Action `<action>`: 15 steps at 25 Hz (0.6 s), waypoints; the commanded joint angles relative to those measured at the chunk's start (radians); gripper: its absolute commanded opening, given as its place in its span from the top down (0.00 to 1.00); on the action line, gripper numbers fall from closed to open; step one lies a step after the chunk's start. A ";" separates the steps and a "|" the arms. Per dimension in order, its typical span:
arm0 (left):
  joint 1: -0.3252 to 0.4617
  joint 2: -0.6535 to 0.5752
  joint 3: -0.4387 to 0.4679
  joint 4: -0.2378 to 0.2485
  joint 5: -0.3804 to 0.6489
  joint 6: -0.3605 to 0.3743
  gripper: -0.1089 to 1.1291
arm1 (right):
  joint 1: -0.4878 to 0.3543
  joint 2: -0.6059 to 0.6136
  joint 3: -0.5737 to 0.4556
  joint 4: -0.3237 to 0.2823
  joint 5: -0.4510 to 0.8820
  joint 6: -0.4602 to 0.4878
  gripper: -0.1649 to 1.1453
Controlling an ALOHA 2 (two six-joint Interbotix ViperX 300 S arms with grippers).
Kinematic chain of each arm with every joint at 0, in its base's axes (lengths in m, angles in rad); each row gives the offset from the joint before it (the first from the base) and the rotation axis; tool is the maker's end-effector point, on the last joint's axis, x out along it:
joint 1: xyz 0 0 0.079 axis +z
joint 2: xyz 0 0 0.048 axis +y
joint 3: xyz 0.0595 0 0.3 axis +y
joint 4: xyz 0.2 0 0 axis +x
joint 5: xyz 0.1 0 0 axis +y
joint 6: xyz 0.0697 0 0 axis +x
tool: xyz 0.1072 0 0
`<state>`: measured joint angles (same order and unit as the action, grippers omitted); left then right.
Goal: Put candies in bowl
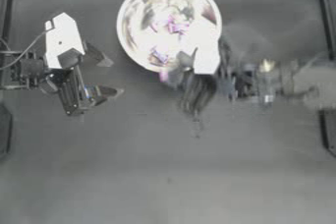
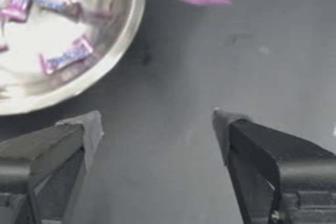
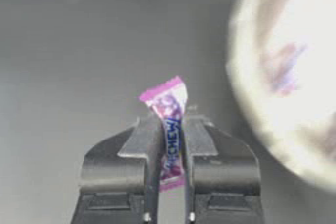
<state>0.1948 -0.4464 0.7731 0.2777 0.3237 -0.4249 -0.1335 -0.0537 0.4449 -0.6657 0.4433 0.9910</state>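
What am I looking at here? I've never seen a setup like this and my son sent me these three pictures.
Two robot arms work at a dark table. One picture looks straight down; the others come from cameras on each arm's wrist. The shiny bowl already holds several candies. The right gripper, blurred by motion beside the bowl's rim, is shut on one more candy. The left gripper waits open at the table's left side.

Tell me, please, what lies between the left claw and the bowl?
Only bare dark table lies between the open left claw and the bowl, as the left wrist view shows.
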 commanded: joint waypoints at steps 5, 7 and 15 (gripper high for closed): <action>-0.003 -0.032 -0.008 -0.008 -0.018 -0.002 0.12 | -0.172 -0.017 -0.018 -0.072 -0.127 0.014 0.56; -0.003 -0.032 -0.006 -0.009 -0.025 -0.002 0.12 | -0.212 0.000 -0.028 -0.077 -0.153 0.009 0.56; -0.003 -0.028 0.000 -0.011 -0.049 -0.002 0.12 | -0.319 0.123 -0.092 -0.124 -0.170 0.000 0.56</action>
<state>0.1917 -0.4464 0.7839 0.2684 0.2838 -0.4249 -0.4403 0.0752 0.3881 -0.7747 0.2777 0.9925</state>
